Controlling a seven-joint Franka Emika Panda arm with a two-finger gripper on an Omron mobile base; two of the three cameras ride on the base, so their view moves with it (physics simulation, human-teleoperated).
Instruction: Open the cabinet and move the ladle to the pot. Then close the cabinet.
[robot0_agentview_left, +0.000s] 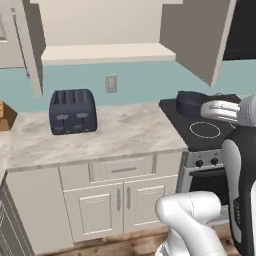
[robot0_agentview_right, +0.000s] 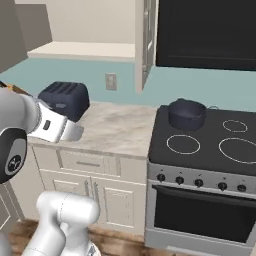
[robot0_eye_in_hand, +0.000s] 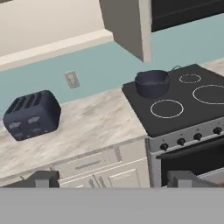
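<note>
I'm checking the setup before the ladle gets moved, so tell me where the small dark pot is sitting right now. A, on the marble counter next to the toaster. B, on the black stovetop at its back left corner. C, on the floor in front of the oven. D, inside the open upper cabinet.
B: the pot sits on the black stovetop at its back left, behind a front burner ring, well apart from the toaster on the counter.

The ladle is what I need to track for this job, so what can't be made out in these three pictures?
- Ladle: a thin curved sliver shows at the small dark blue-grey pot's rim in the hand view; too small to identify.
- Pot interior: its wall hides it in the right base view; the arm covers part of it in the left base view.
- Beige wall cabinet: its upper part is cut off by the top edge.
</note>
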